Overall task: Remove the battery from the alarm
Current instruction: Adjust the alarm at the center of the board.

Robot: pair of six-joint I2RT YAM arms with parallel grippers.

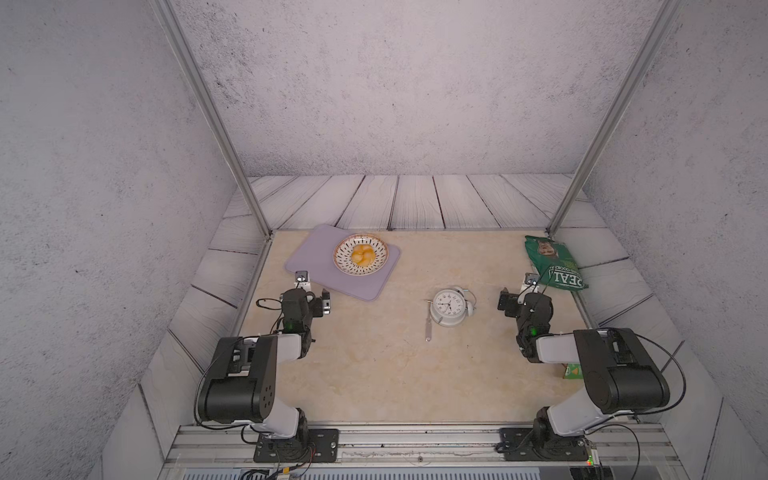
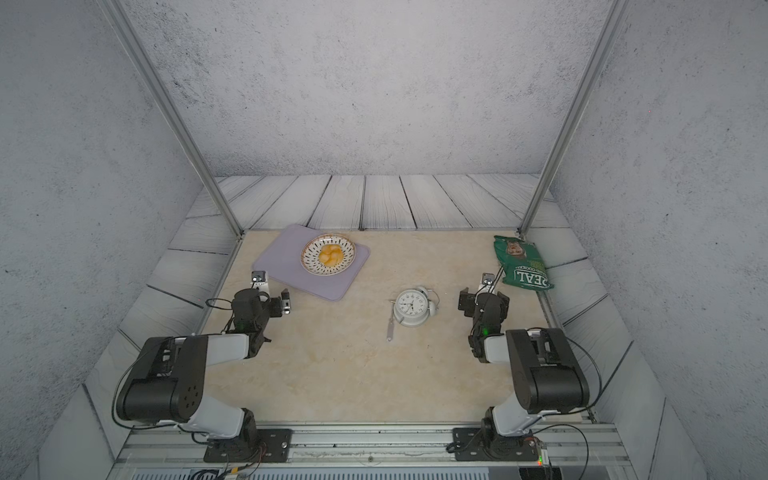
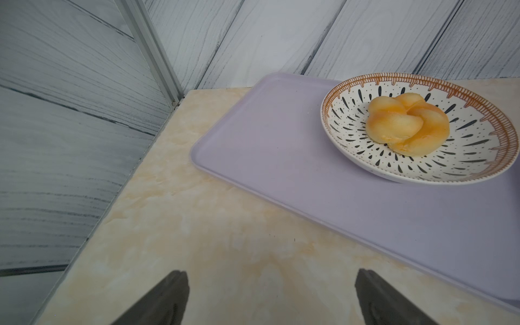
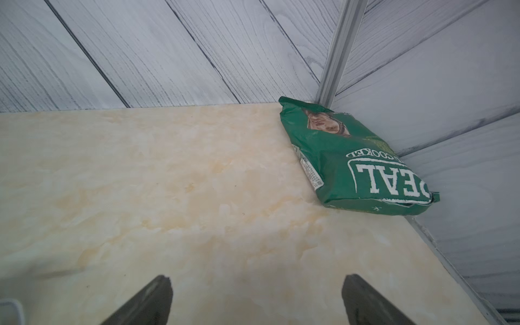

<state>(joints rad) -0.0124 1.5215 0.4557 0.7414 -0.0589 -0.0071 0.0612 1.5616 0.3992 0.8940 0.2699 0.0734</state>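
A screwdriver [image 1: 428, 328] lies on the bench [image 1: 374, 374], just beside the alarm [image 1: 451, 306], which rests dial-up. The alarm sits between the 2 arms, nearer the right end effector [image 4: 257, 284] than the left end effector [image 3: 271, 281], and touches neither. Both are spread wide and empty.

A robot lab test booth: two arms [image 1: 245, 374] bolted to a metal rail [image 1: 415, 440] behind the left claw [image 3: 270, 281] and right claw [image 4: 257, 281], a marble-look bench [image 1: 374, 374] under them, aluminium posts [image 1: 216, 120] and printed plank panels [image 1: 415, 201] ahead, concrete-look walls [image 1: 395, 83] beyond.
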